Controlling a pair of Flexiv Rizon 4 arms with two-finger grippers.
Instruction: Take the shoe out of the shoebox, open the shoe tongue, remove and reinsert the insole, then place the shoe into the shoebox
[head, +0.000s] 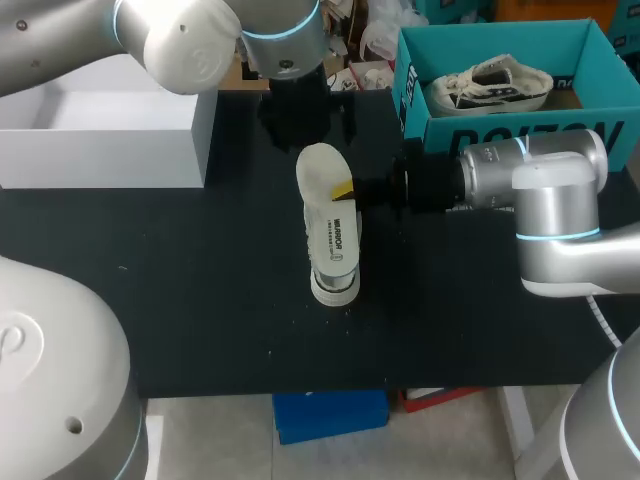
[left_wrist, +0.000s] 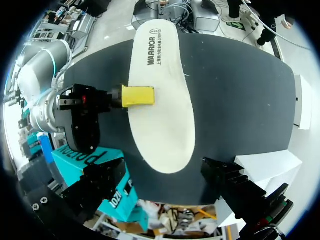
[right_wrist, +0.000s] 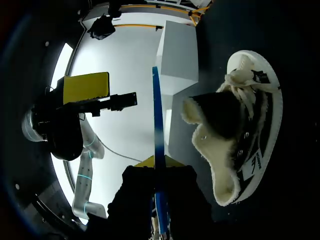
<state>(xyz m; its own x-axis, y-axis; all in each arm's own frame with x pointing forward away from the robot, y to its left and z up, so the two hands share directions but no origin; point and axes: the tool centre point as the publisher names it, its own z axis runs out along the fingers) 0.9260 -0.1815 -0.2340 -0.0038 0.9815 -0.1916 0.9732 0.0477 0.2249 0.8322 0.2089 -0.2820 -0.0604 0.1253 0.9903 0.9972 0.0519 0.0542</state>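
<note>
The right gripper (head: 345, 188), in the middle of the head view, pinches one long edge of the insole (head: 320, 170) and holds it flat over the shoe (right_wrist: 245, 145), which lies on the table (head: 200, 280) with its tongue open. The left gripper (head: 305, 118), higher in the frame, is spread and empty. I judge the shoe is out and the insole removed; reinserting it and returning the shoe to the shoebox (head: 500, 135) at upper right remain

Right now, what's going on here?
The right arm has its jaws shut on the edge of the insole, holding it flat in the air above the shoe on the table. The left arm hangs over the insole with its jaws open, touching nothing. A second shoe lies in the teal shoebox.
</note>
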